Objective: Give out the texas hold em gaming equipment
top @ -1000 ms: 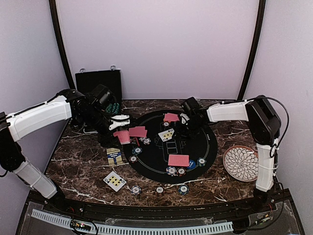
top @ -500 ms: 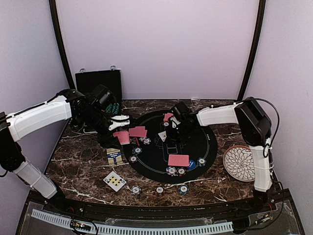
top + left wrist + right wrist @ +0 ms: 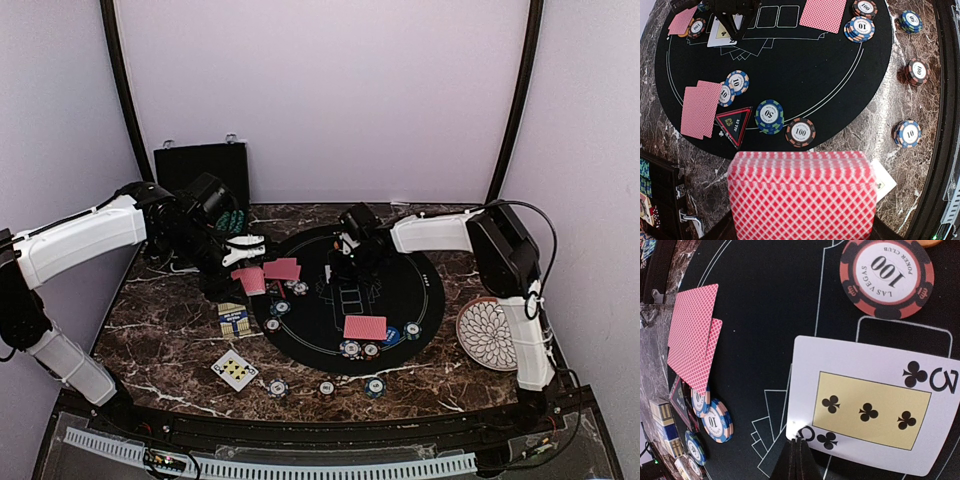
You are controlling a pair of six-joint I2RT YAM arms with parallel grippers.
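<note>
My left claw (image 3: 238, 250) hangs over the left edge of the mat (image 3: 805, 65), clamped tight on the deck (image 3: 800, 195), whose red backs face my wrist camera. My right claw (image 3: 797, 452) is pinched fully closed on the near corner of the three of clubs (image 3: 870, 412). That card is face up over the boxes printed mid-mat, though I cannot tell whether it lies flat or is raised. Just past it sits a red chip (image 3: 886, 271) marked 100. Toward my left arm lies a face-down pair (image 3: 690, 335), overlapped, with blue chips (image 3: 715, 422) beside it and the triangle marker (image 3: 733, 122) just next to those. One more face-down card (image 3: 365, 327) rests near the mat's front. Three lone chips (image 3: 327, 388) sit apart on the marble (image 3: 170, 330) by my bases.
</note>
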